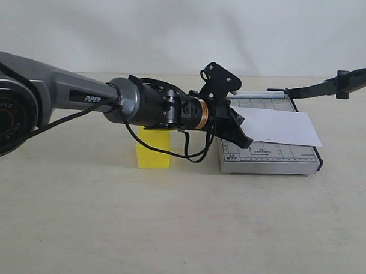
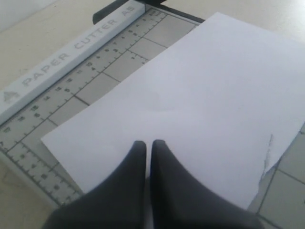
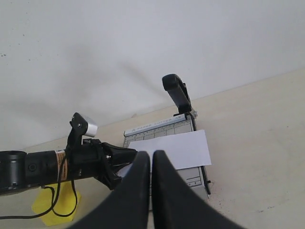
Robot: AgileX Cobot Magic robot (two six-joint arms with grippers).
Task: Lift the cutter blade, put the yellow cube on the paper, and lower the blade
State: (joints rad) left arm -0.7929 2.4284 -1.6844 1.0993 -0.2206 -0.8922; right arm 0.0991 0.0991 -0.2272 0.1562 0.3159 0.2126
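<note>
**Blade up, cube not yet on the paper**

The cutter blade stood raised from the far corner of the grey base, leaving the paper bare for loading. My left gripper was pinched shut at the paper's left end; I couldn't tell whether it touched. The yellow cube sat on the table just beside the base's left edge. My right gripper, closed on nothing, hung high, well clear I judged.

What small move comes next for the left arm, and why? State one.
Probably finish laying the paper on the base with the left gripper and open its jaws: the cutter blade already stands raised, the jaws are shut at the paper's left end, though whether they touch it I can't tell, and the cube is not yet on the paper.
</note>
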